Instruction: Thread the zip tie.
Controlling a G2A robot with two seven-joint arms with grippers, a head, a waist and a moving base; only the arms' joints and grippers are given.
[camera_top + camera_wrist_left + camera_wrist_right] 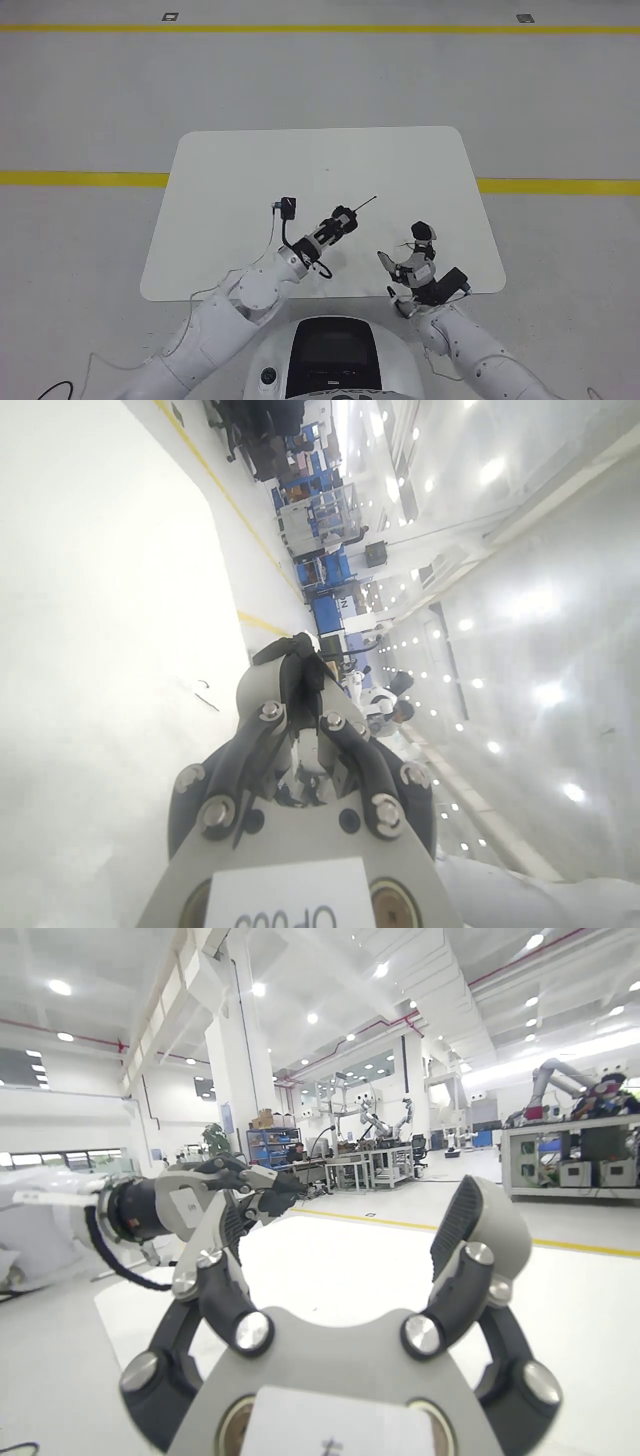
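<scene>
A white table (300,160) stood on a grey floor (100,100) crossed by yellow lines (80,178). Over the table's near half, the left gripper (345,215) was clamped on the thin black zip tie (366,204), whose free end slanted toward the table's far right corner. The right gripper (405,250) hung spread apart above the table's near right edge.

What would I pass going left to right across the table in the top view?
In order: left gripper, fingers shut → zip tie, sticking out from those fingers → right gripper, fingers open.
</scene>
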